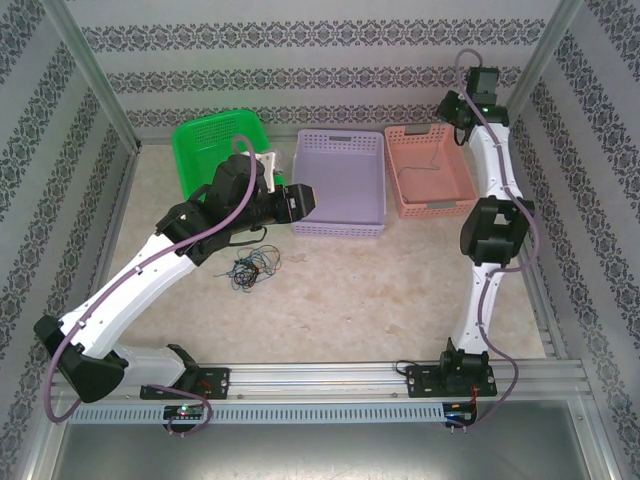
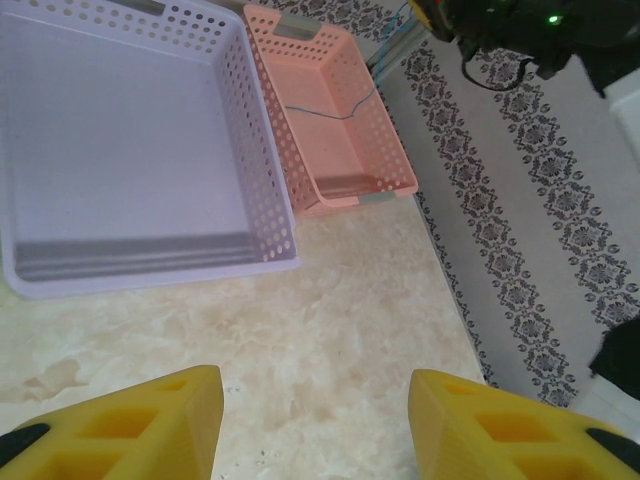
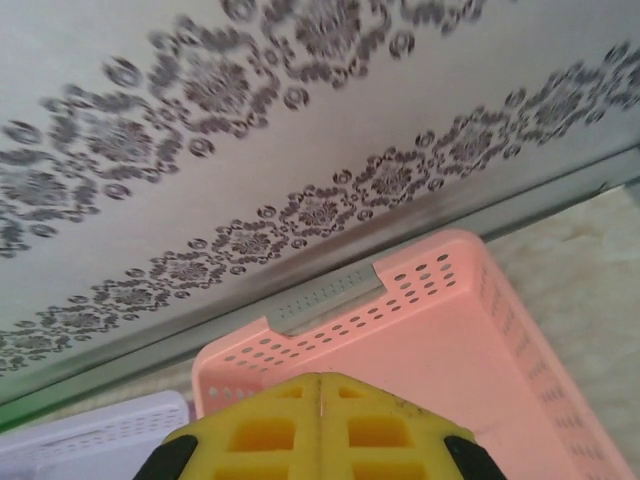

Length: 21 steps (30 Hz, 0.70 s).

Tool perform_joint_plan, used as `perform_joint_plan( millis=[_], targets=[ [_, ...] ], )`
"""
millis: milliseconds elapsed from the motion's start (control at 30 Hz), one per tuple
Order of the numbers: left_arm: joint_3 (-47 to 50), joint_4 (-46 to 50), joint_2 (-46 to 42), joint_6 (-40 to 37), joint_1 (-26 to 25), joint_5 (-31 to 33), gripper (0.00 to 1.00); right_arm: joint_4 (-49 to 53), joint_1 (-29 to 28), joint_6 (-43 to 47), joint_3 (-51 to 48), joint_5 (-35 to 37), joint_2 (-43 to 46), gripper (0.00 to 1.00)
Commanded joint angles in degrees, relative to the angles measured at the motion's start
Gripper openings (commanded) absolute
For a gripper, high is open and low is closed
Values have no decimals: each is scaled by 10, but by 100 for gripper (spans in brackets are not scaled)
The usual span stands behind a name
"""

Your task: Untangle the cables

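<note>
Bright, even, diffuse light; faint shadows; both wrist views slightly soft

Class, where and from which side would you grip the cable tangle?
Probably take a loose loop at the edge of the cables, from straight above: they lie flat on the table, and their middle looks densely knotted.
</note>
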<state>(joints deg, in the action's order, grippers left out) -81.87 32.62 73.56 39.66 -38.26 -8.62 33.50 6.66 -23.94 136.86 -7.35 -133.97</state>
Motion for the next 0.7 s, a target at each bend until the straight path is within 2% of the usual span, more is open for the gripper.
perform_joint_plan(
  millis=[0, 67, 100, 233, 267, 367, 533, 667],
  targets=[
    [5, 19, -23, 8, -8, 21, 52, 31, 2, -47, 60, -33, -30, 0],
    [9, 21, -28, 10, -8, 28, 52, 31, 2, -67, 62, -39, -48, 0],
    [10, 21, -29, 9, -8, 30, 52, 31, 2, -73, 62, -42, -53, 3],
    [10, 25, -26, 10, -8, 34, 53, 43, 2, -85, 65, -39, -57, 35],
    [9, 30, -23, 11, -8, 34, 52, 45, 3, -86, 66, -39, -53, 41],
    [1, 46, -8, 20, -6, 30, 53, 52, 3, -83, 66, -29, -31, 49],
    [-10, 91, 22, 47, 19, 9, 53, 59, 2, -82, 44, -21, 35, 48],
    [6, 173, 31, 110, 78, 6, 52, 31, -17, -78, -47, -21, 133, 44]
  ],
)
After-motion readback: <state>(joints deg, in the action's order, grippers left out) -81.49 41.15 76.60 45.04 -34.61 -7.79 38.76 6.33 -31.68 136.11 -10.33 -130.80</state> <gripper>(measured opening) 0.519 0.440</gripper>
